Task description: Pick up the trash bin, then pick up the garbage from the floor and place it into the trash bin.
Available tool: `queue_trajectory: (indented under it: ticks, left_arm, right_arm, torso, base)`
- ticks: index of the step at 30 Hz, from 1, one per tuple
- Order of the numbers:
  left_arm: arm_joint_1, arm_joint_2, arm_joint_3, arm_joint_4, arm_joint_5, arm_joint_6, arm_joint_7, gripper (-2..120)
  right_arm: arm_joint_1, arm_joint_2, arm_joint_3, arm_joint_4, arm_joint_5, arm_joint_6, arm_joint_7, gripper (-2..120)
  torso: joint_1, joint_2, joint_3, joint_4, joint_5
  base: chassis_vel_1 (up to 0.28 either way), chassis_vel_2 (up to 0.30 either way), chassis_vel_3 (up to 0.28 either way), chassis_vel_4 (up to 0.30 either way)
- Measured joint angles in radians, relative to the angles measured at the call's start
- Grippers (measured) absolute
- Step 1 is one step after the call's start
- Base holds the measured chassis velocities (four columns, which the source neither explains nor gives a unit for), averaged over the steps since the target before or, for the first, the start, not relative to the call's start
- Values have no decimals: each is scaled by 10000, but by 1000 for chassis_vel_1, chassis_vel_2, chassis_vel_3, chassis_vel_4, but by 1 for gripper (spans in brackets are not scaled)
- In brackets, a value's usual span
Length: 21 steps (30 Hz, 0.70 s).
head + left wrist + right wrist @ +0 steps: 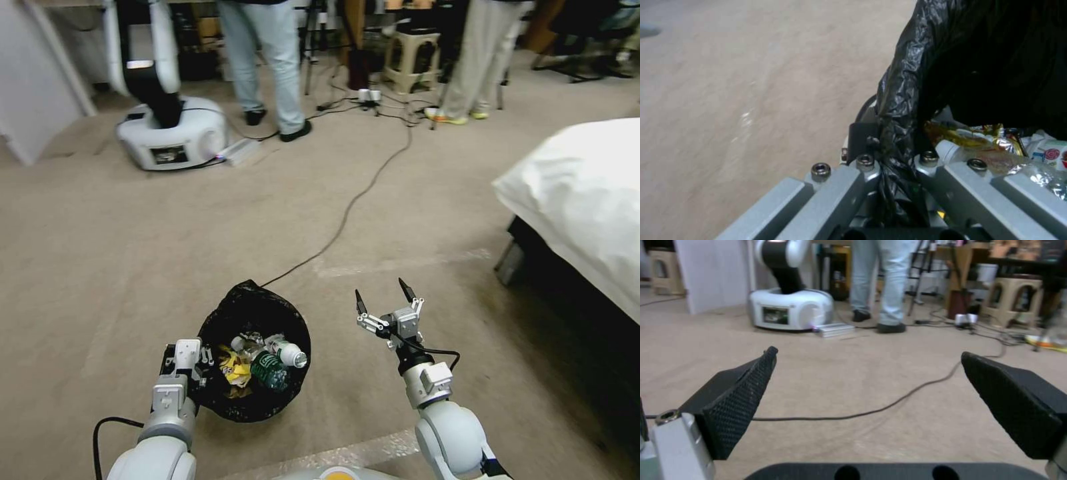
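Crinkly black-lined trash bin (255, 320) pinched in left tool (200, 363), right tool (385, 295) splayed apart

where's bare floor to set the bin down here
Bare carpet lies left of the trash bin, held at its rim by the left gripper, and ahead of the open right gripper, short of the black cable. The bed blocks the right; cables, a stool and another robot's base crowd the far side.

Open carpet (167, 253) ahead (cable (347, 213) across, bed (580, 200) rightward)
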Motion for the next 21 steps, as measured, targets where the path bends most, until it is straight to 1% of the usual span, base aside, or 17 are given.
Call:
queue_trajectory:
  ticks: [6,12,21]
  left_arm:
    - [35,-7,13,-3,-11,-80,-14,0]
    - [81,-29,30,-14,39,-177,3,0]
    - [92,-44,50,-27,80,-249,84,0]
  right_arm:
    - [-47,5,23,74,-27,0,0,100]
    - [-83,4,41,104,-38,12,0,100]
    - [-81,-12,50,119,-40,20,0,100]
  torso:
    - [0,1,0,4,0]
    - [-1,0,0,-3,0]
    - [0,0,0,0,0]
  base:
    - [111,103,98,106]
    - [8,16,19,16]
    - [0,0,0,0]
